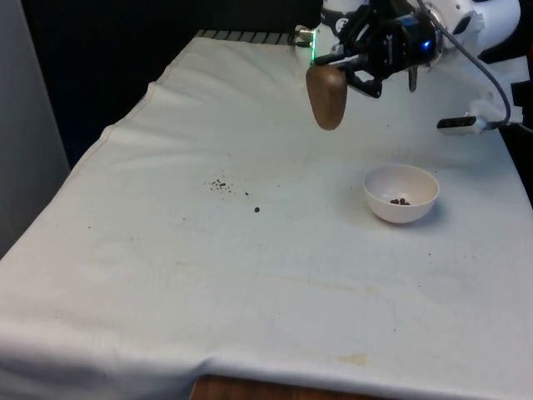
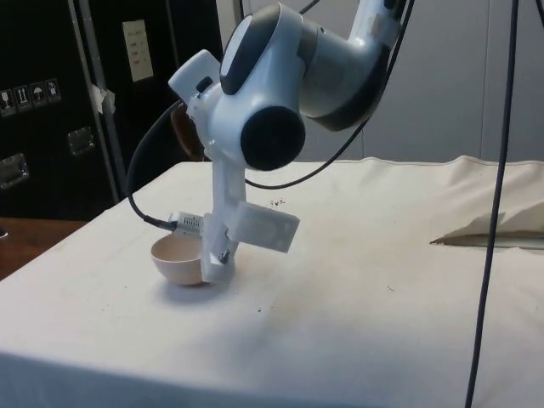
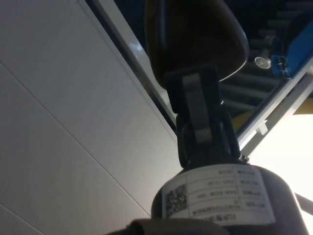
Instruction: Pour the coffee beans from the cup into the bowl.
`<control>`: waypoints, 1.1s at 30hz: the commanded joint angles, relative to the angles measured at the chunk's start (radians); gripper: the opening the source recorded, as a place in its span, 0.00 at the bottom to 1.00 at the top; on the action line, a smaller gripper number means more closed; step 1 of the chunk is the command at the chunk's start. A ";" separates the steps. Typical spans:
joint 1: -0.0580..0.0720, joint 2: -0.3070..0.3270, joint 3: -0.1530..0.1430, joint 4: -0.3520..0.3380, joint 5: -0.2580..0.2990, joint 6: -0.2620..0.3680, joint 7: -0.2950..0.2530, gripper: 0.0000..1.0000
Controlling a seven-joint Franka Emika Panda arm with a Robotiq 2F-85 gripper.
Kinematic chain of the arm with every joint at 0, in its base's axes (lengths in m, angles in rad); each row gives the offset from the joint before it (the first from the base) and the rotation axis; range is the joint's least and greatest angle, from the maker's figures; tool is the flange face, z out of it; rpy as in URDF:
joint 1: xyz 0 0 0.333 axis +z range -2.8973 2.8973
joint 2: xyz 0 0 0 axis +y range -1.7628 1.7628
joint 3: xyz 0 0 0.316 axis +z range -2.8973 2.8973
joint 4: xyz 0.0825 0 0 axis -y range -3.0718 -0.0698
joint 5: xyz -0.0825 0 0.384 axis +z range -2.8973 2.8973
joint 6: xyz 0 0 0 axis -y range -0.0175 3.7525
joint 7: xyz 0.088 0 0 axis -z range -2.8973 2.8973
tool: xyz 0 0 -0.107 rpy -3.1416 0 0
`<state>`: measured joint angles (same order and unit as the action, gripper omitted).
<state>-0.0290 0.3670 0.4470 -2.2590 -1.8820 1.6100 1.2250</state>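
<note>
Claw (image 1: 340, 71) clamps brown cup (image 1: 326, 97) aloft.

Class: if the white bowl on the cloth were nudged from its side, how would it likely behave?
The bowl has a rounded underside, so it would probably rock or tip. Holding only a few beans, it seems light and may slide on the cloth.

The cloth (image 1: 250, 275) over the table is matt white fabric, lightly creased and faintly stained, with dark crumbs near its middle. The bowl (image 1: 401, 193) looks smooth, off-white, with a soft sheen. The cup (image 1: 326, 96) is brown and matt. The arm (image 2: 297, 68) has glossy white plastic shells. Bare wood (image 1: 250, 390) shows at the near edge.
</note>
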 commanded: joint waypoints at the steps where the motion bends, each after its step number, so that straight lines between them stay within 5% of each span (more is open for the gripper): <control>1: 0.000 -0.003 -0.004 0.000 0.002 0.006 0.002 0.00; 2: -0.010 -0.016 -0.003 -0.007 0.008 0.038 0.008 0.00; 8: -0.010 -0.036 -0.028 -0.009 0.027 0.085 0.012 0.00; 9: 0.000 -0.026 -0.032 -0.002 0.024 0.063 0.010 0.00; 10: -0.010 -0.040 -0.032 -0.009 0.030 0.093 0.013 0.00; 18: -0.009 -0.067 -0.072 -0.011 0.058 0.166 0.015 0.00; 19: 0.000 -0.055 -0.068 -0.004 0.052 0.131 0.011 0.00; 20: -0.009 -0.069 -0.076 -0.011 0.059 0.173 0.015 0.00; 27: -0.010 -0.080 -0.106 -0.012 0.072 0.218 0.014 0.00; 29: -0.001 -0.073 -0.115 -0.006 0.073 0.204 0.014 0.00; 30: -0.011 -0.084 -0.119 -0.012 0.077 0.237 0.014 0.00; 33: -0.010 -0.089 -0.134 -0.012 0.082 0.258 0.013 0.00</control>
<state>-0.0300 0.2870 0.3120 -2.2650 -1.8030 1.8440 1.2390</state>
